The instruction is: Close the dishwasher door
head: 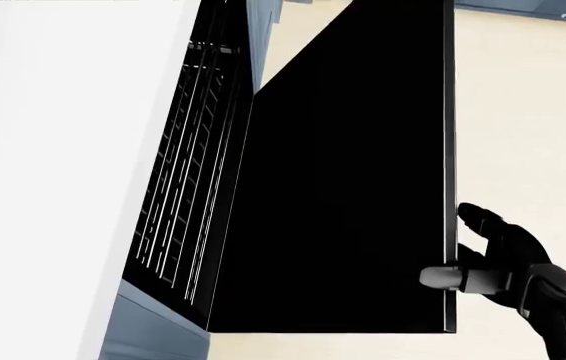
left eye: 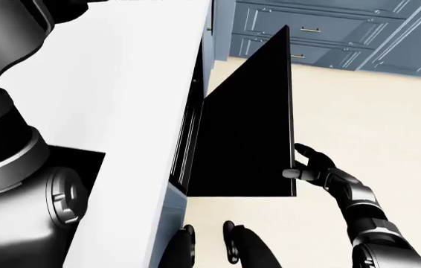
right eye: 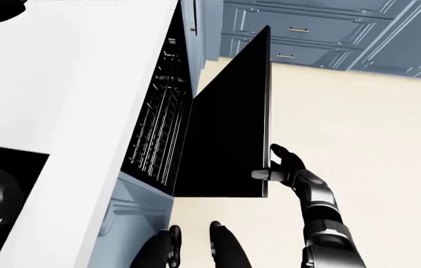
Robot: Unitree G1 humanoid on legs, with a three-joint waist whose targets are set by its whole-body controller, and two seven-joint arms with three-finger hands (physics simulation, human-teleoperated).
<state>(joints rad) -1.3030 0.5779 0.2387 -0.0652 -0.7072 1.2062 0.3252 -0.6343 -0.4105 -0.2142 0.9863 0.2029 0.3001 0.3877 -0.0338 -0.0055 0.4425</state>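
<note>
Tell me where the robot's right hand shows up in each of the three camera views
Left-eye view: right hand right of centre, at the dishwasher door free edge.
Head view: lower right, one finger over the door's edge.
Right-eye view: just right of centre, same edge.
Shared landmark: the black door's lower right corner.

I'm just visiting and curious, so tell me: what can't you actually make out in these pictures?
- Left hand: only part of it shows.
- Dishwasher door: its outer face is turned away, and the top edge of the head view cuts off its top.
- Racks: the counter hides most of them.
- Right hand: its palm is behind the door's edge.
</note>
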